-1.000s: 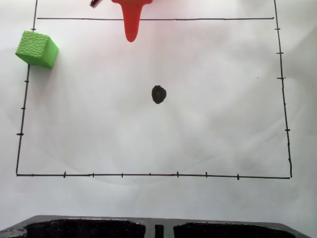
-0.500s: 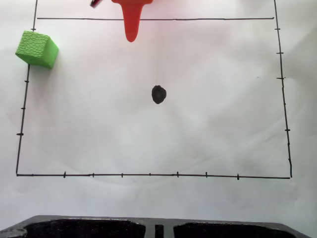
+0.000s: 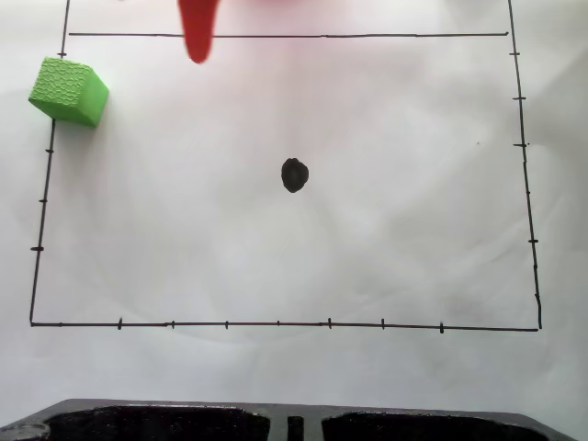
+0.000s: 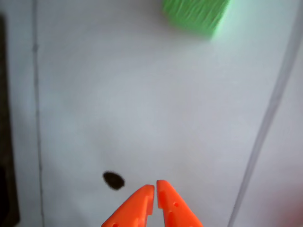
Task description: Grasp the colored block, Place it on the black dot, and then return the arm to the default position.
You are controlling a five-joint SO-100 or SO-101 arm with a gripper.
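Note:
The colored block (image 3: 68, 90), a bright green cube with a crackled surface, sits on the white paper at the upper left of the fixed view, on the drawn frame's left line. The wrist view shows the block (image 4: 195, 14) at the top edge, blurred. The black dot (image 3: 294, 175) lies near the middle of the drawn rectangle, bare; the wrist view has the dot (image 4: 113, 180) low and left of the fingertips. An orange-red finger of the arm (image 3: 197, 32) hangs from the top edge, right of the block. My gripper (image 4: 155, 186) is shut, its tips together, holding nothing.
A hand-drawn black rectangle with tick marks (image 3: 276, 323) frames the paper. A dark moulded edge (image 3: 294, 423) runs along the bottom of the fixed view. In the wrist view a dark strip (image 4: 5, 142) borders the left side.
The orange-red finger has shifted left along the top edge, toward the green block, and looks narrower. Block and dot have not moved.

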